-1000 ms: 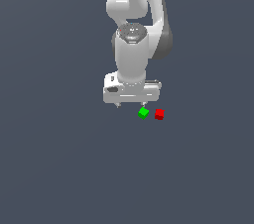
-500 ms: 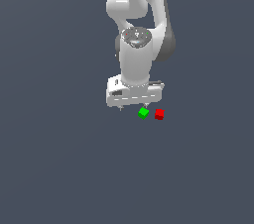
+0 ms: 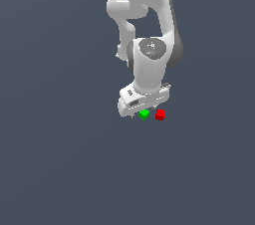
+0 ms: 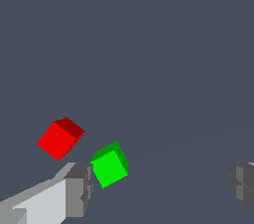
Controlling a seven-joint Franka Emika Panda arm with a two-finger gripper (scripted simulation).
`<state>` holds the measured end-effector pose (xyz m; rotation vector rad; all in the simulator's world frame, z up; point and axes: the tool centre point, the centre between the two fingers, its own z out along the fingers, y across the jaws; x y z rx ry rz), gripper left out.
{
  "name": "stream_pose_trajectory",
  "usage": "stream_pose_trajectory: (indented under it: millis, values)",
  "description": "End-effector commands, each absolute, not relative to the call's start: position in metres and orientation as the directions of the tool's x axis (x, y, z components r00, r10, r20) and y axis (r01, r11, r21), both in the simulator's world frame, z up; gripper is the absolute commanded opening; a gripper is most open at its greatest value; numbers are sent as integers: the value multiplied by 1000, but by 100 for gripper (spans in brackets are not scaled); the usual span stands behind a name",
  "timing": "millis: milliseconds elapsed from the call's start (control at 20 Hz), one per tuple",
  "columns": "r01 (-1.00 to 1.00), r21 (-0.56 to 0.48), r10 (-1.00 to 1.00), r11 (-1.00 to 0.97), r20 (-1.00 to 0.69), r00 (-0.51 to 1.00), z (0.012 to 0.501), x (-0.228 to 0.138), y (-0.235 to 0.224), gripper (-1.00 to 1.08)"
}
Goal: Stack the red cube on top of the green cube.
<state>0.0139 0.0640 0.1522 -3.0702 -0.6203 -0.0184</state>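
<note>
The red cube (image 3: 159, 114) and the green cube (image 3: 144, 114) lie side by side on the grey floor, a small gap between them, red on the exterior view's right. My white gripper (image 3: 143, 108) hangs just above and behind them, mostly over the green cube. In the wrist view the gripper (image 4: 161, 186) is open and empty, its fingers (image 4: 78, 188) far apart. There the green cube (image 4: 109, 165) lies just inside one finger and the red cube (image 4: 59, 138) lies beyond that finger, outside the jaws.
A plain dark grey floor (image 3: 60, 159) surrounds the cubes. The white arm (image 3: 149, 30) rises above the gripper. Nothing else shows.
The gripper has moved down and toward the exterior view's right, closer over the two cubes, and has turned a little. The cubes have not moved.
</note>
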Motion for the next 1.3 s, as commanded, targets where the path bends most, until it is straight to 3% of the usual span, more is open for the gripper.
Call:
stream_pose_trajectory:
  millis: [0,650,1250]
  values:
    - [474,-6,474,-881,13,881,144,13,77,100]
    - [843,-2,843,-538,7,538,99,-14,142,100]
    - [960,0,960,-279,1,279,73,-43,169,100]
